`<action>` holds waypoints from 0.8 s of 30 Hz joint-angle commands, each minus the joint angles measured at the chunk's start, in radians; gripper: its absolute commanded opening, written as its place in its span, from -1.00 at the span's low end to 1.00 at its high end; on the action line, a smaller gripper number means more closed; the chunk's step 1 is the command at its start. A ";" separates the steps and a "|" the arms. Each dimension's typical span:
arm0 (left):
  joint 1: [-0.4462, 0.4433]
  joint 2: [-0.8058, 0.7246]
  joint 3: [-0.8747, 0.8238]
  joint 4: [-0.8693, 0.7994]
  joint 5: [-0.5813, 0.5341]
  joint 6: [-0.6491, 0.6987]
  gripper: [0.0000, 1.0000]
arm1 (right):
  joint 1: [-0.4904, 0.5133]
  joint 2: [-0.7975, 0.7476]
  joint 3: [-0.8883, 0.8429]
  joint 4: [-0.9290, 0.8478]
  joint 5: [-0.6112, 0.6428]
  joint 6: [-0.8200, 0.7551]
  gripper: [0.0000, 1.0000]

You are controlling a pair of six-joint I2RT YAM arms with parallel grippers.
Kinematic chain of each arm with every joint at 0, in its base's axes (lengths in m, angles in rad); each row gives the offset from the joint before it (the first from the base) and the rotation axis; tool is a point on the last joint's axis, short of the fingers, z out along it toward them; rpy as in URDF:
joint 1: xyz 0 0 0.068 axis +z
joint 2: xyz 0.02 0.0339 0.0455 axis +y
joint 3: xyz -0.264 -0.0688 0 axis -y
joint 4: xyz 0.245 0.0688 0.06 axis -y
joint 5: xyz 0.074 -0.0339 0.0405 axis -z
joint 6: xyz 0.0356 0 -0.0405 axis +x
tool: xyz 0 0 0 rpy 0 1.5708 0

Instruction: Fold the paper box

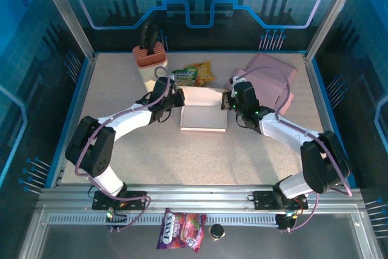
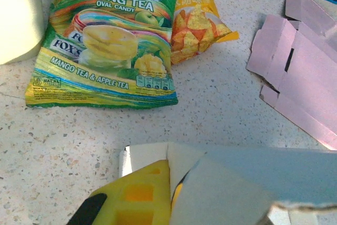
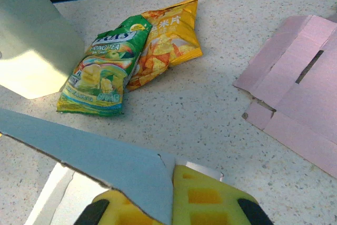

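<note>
Speckled tabletop (image 1: 121,150) under blue-lit walls carries a cream tub (image 1: 150,74) at the back left. Just right of it, the left gripper (image 1: 176,98) has its fingers pinched tight on the left flap of the paper box (image 1: 203,119), which sits white and part-folded at the table's middle. Behind the box lie a green candy bag (image 1: 185,77) and a yellow snack bag (image 1: 204,71), touching. The right gripper (image 1: 227,101) is clamped on the box's right flap, with pink flat cardboard (image 1: 273,83) just beyond it.
</note>
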 commanded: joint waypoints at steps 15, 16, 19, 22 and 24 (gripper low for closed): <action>-0.050 -0.042 -0.066 0.081 0.080 -0.059 -1.00 | 0.102 -0.028 -0.097 0.202 0.058 0.101 -1.00; -0.052 -0.045 -0.085 0.093 0.080 -0.058 -1.00 | 0.102 -0.037 -0.119 0.219 0.054 0.105 -1.00; -0.061 -0.056 -0.126 0.105 0.079 -0.056 -1.00 | 0.104 -0.058 -0.157 0.226 0.039 0.111 -1.00; -0.071 -0.067 -0.158 0.118 0.080 -0.053 -1.00 | 0.107 -0.083 -0.195 0.224 0.028 0.113 -1.00; -0.079 -0.073 -0.172 0.117 0.076 -0.051 -1.00 | 0.109 -0.099 -0.213 0.209 0.028 0.110 -1.00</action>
